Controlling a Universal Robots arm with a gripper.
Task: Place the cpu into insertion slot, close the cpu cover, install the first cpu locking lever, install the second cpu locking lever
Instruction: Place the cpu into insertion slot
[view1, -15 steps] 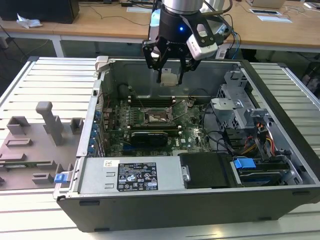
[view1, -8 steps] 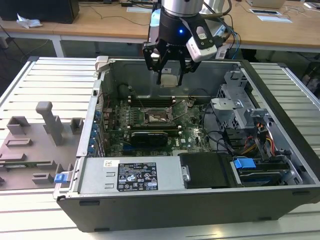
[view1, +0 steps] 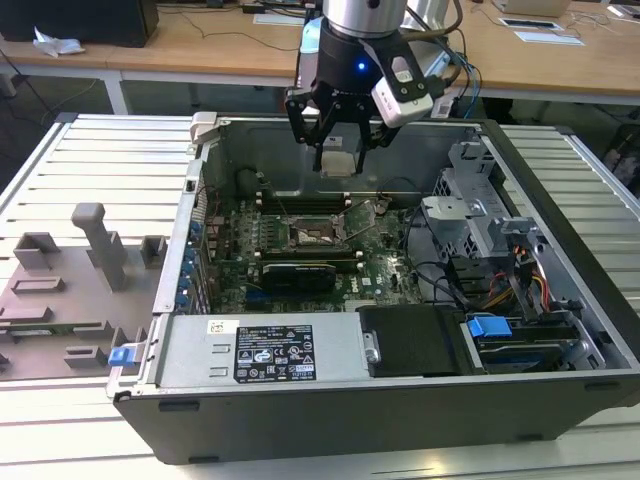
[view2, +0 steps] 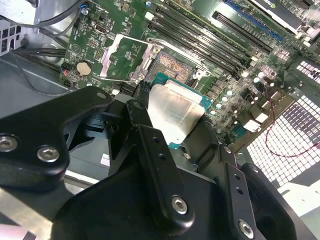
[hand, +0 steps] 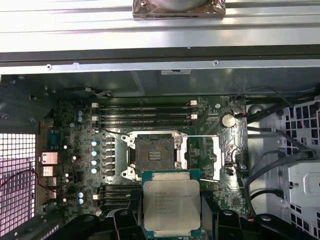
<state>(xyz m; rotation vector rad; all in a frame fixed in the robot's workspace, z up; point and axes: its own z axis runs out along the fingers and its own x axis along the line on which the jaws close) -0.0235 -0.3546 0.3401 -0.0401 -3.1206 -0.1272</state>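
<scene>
My gripper (view1: 338, 152) hangs over the open computer case, shut on the cpu (view1: 338, 163), a flat square chip with a dull silver top. In both wrist views the cpu (hand: 171, 205) (view2: 175, 112) sits between the black fingers (hand: 122, 222), held by two opposite edges. Below it on the green motherboard the insertion slot (hand: 152, 155) (view2: 172, 65) (view1: 312, 233) lies bare, a dark square recess with a silver rim. The cpu cover (hand: 202, 157) (view2: 125, 57) is swung open beside the slot. The cpu is well above the board and touches nothing but the gripper (hand: 171, 220) (view2: 172, 125).
Long black memory slots (hand: 145, 112) run beside the socket. A power supply (view1: 270, 350) and black drive bay fill the case's near side, and a metal drive cage (view1: 480, 220) with cables stands on the exterior view's right. A grey fixture plate (view1: 70, 280) lies outside the case.
</scene>
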